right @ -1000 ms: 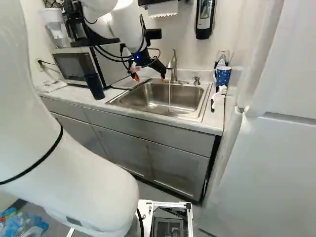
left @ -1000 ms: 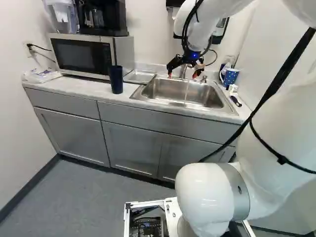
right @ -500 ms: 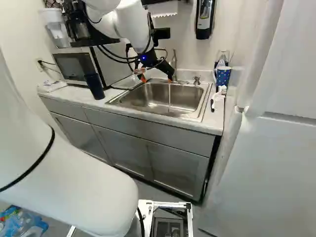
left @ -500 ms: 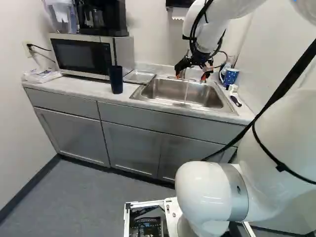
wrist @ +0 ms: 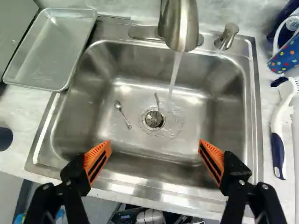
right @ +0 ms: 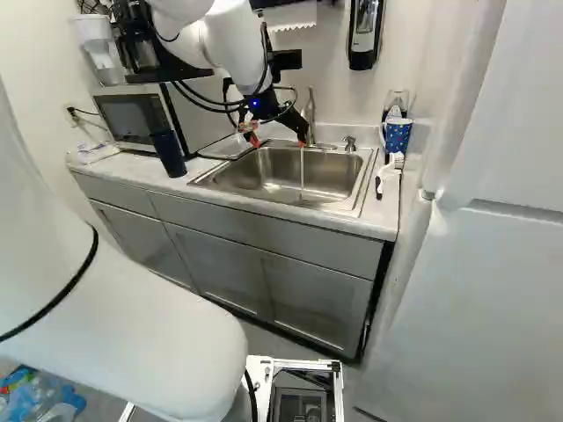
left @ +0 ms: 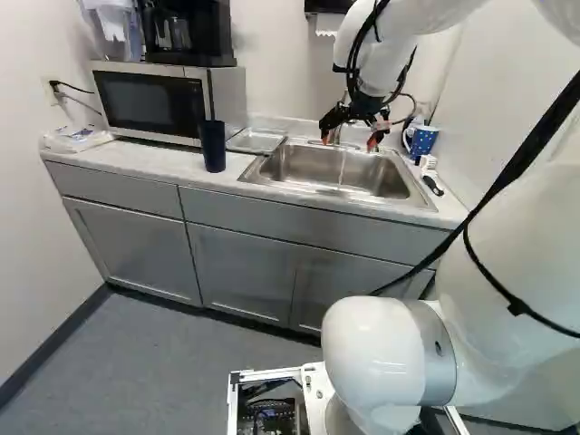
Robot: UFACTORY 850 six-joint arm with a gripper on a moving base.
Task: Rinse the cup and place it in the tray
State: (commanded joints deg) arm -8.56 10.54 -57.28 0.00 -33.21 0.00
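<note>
Dark blue cup [left: 213, 146] by the counter's [left: 163, 162] front edge looks light, slick; I'd pinch mid-wall. My end effector [wrist: 154, 145] gapes, empty.

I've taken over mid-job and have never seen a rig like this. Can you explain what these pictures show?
The machine is one white robot arm on a moving base. Two views come from base cameras behind the arm, to its left and right. The third looks along the black gripper from the wrist.

The gripper's two orange-padded fingers stand open over the sink, holding nothing. Water runs from the faucet, and a spoon lies in the basin.

A metal tray lies at one side of the basin. The dark blue cup stands on the counter in front of the microwave. Across the sink are a dotted mug and a brush.
</note>
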